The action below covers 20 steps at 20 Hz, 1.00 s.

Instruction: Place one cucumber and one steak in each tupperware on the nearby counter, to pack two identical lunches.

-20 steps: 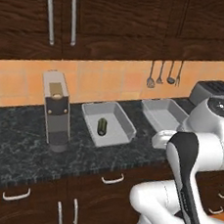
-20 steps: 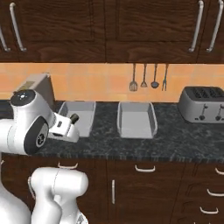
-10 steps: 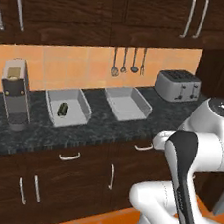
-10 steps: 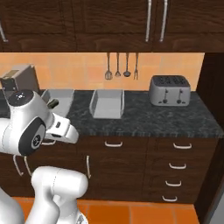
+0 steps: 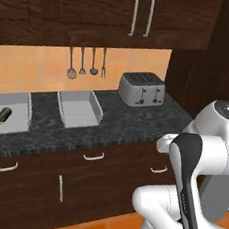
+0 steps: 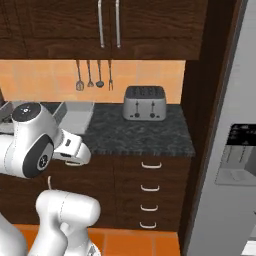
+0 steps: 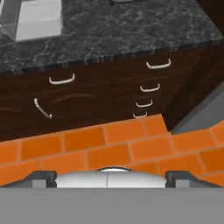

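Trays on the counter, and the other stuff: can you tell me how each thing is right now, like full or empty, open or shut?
Left tupperware: holds one dark cucumber.
Right tupperware: empty.
Toaster: upright, slots empty.
Utensils: hanging on the wall.
Drawers: shut.
Upper cabinet doors: shut.

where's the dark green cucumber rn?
In the left base view, the dark green cucumber lies inside the left tupperware at the picture's far left edge, on the counter, beside the second tupperware.
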Motion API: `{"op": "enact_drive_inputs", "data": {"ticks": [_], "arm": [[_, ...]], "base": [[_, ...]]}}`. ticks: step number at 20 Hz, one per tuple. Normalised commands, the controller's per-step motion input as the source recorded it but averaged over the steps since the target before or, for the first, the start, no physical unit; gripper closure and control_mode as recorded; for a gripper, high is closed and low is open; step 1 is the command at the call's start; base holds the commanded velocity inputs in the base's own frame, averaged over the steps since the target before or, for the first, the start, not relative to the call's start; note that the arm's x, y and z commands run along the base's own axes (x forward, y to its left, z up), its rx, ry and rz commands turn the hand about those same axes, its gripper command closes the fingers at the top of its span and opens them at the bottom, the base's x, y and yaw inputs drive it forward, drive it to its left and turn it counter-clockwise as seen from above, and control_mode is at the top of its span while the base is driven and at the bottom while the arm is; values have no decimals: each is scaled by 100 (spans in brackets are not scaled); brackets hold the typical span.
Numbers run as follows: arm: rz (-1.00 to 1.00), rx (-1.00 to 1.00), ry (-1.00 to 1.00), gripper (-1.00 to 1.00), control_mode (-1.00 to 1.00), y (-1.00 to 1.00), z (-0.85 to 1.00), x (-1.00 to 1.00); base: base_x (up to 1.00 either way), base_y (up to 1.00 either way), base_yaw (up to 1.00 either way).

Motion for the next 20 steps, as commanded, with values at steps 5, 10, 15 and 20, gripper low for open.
{"op": "enact_drive_inputs", "data": {"ticks": [5, 10, 15, 20], "arm": [[0, 0, 0, -100, 100, 0, 0, 0], [0, 0, 0, -100, 100, 0, 0, 0], [0, 0, 0, -100, 100, 0, 0, 0], [0, 0, 0, -100, 100, 0, 0, 0]], "base": [[-3, -100, 0], [0, -100, 0], [0, -100, 0], [2, -100, 0]]}}
